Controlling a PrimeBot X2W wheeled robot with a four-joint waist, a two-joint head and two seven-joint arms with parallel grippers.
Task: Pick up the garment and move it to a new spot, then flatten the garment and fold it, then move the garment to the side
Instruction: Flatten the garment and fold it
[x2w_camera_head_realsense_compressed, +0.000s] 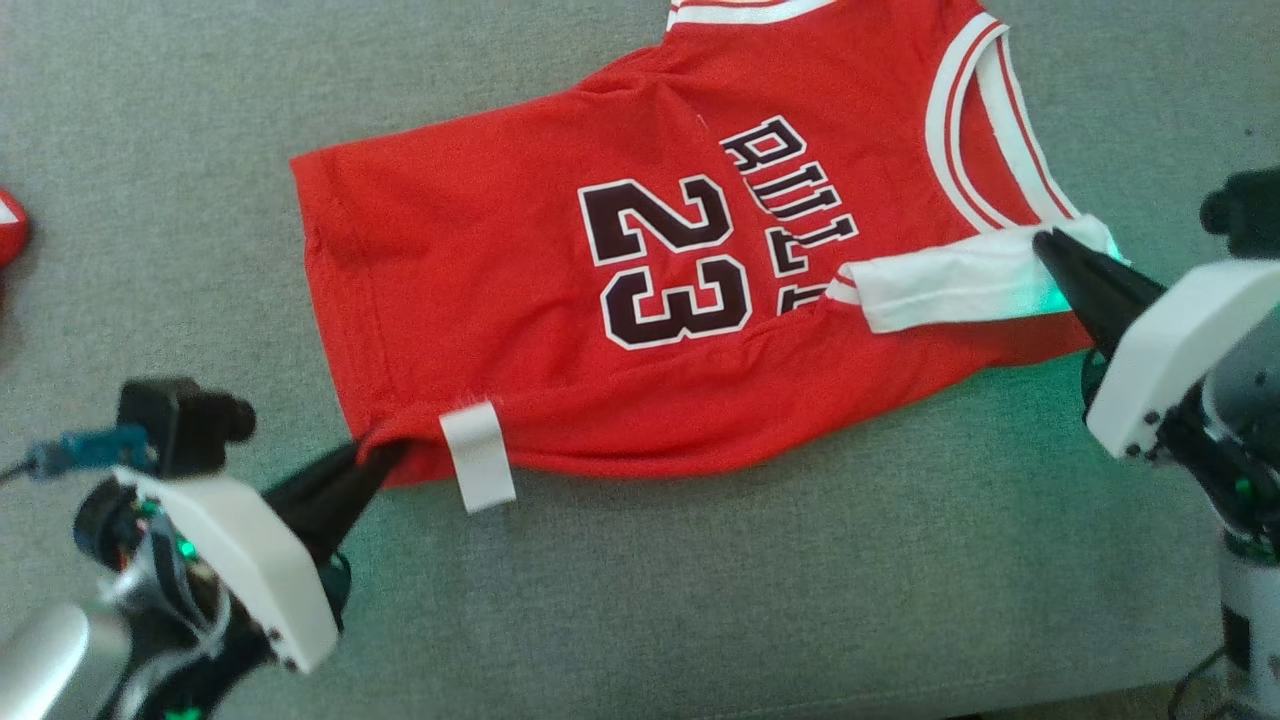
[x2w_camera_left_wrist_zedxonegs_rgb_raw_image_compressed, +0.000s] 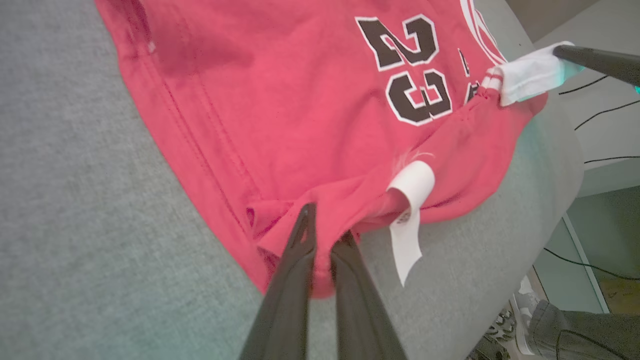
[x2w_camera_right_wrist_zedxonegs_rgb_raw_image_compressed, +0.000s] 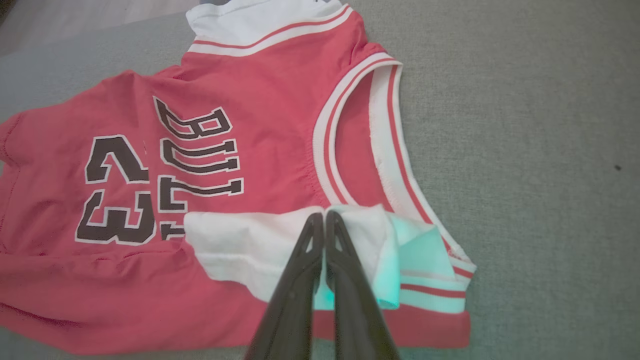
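The garment (x2w_camera_head_realsense_compressed: 520, 250) is a red sleeveless jersey with white trim and a black "23", lying spread on the grey cushion. My left gripper (x2w_camera_head_realsense_compressed: 375, 452) is shut on the jersey's near bottom corner, beside a white care label (x2w_camera_head_realsense_compressed: 478, 456). In the left wrist view the red hem (x2w_camera_left_wrist_zedxonegs_rgb_raw_image_compressed: 300, 245) bunches between the left gripper (x2w_camera_left_wrist_zedxonegs_rgb_raw_image_compressed: 325, 225) fingers. My right gripper (x2w_camera_head_realsense_compressed: 1048, 240) is shut on the white shoulder trim (x2w_camera_head_realsense_compressed: 950, 285) at the jersey's right end. The right wrist view has the right gripper (x2w_camera_right_wrist_zedxonegs_rgb_raw_image_compressed: 324, 217) pinching that white folded strap (x2w_camera_right_wrist_zedxonegs_rgb_raw_image_compressed: 240, 245).
The grey cushion (x2w_camera_head_realsense_compressed: 700, 600) stretches around the jersey, with open fabric toward the near side and left. A red object (x2w_camera_head_realsense_compressed: 8, 228) peeks in at the far left edge. In the left wrist view, cables (x2w_camera_left_wrist_zedxonegs_rgb_raw_image_compressed: 600, 112) and a person's shoe (x2w_camera_left_wrist_zedxonegs_rgb_raw_image_compressed: 515, 320) lie beyond the cushion's edge.
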